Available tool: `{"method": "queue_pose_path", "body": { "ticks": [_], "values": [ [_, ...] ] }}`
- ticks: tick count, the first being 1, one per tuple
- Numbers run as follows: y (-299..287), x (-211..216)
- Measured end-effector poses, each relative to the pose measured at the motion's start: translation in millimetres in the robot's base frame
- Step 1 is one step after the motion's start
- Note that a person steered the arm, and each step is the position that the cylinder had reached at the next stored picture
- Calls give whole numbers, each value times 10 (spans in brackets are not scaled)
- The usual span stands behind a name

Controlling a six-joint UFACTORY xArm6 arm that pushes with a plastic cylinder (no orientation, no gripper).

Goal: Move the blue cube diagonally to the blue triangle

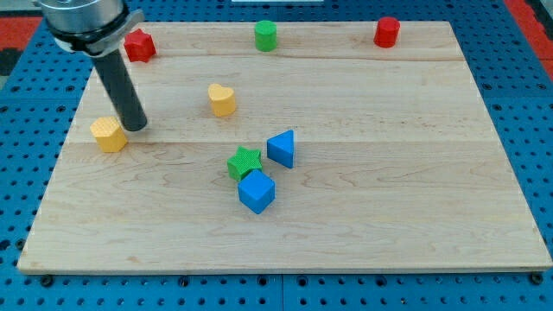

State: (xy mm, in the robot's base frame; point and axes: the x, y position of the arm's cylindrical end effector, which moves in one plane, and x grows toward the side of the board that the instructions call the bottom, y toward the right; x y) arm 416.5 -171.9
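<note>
**Blue cube and blue triangle lie apart near the board's middle; my tip is far off at the view's left**

The wooden board (363, 242) carries 8 blocks. The blue cube (257, 191) sits a little below the board's centre, toward the view's bottom. The blue triangle (282, 148) lies up and to the view's right of it, near but not touching. Between them on the left is the green star (244, 162); its lower edge looks to touch the cube's top corner, though the angle makes that hard to confirm, and a thin gap shows between star and triangle.

My tip (135, 127) rests on the board at the view's left, well apart from both blue blocks. It stands just beside the yellow hexagon (109, 134), on that block's right and slightly above. There is no claw here: the arm ends in a plain dark rod, which holds nothing and has nothing to open.

The yellow heart (221, 99) lies to the tip's right, above the green star. Along the view's top edge sit 3 more: a red star (139, 45) partly behind the rod's housing, a green cylinder (265, 35) and a red cylinder (386, 32).
</note>
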Motion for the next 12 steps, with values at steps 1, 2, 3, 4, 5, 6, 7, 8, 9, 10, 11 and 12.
{"method": "queue_pose_path", "body": {
  "ticks": [1,2,3,4,5,6,7,8,9,10,11,12],
  "values": [
    [283,642],
    [358,1085],
    [1503,1084],
    [2288,1029],
    [2013,1234],
    [1709,1567],
    [2714,1338],
    [3021,811],
    [3583,522],
    [3334,978],
    [3918,979],
    [4105,637]
  ]
}}
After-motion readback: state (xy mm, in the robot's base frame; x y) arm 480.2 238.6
